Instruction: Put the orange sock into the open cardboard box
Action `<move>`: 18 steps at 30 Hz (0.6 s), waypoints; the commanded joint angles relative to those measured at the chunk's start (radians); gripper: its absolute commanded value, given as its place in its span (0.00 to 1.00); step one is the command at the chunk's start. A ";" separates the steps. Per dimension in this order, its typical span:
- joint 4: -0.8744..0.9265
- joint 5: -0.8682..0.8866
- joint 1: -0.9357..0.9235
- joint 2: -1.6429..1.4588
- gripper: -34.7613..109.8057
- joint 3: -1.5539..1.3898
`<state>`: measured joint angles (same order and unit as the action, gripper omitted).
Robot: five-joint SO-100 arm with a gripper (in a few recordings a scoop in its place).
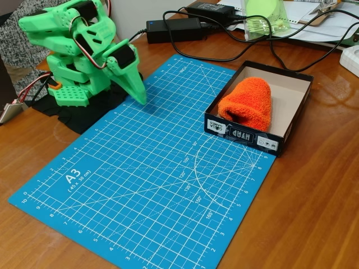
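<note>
The orange sock (247, 104), a fuzzy rounded bundle, lies inside the open cardboard box (300, 106), toward its left and front side. The box is black outside with white labels and stands at the right edge of the blue cutting mat. My green gripper (138, 96) is folded back near the arm's base at the upper left, well away from the box. Its fingers point down at the mat and lie together, with nothing between them.
The blue A3 cutting mat (140, 179) covers the middle of the wooden table. Black power adapters (174, 29) and cables (269, 42) run behind the box. A clear plastic bag and papers sit at the back right.
</note>
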<state>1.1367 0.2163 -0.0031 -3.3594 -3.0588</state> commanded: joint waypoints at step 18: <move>0.008 0.026 -0.025 -0.017 0.24 -0.009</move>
<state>1.1367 0.2209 -0.0123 -3.3594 -3.0588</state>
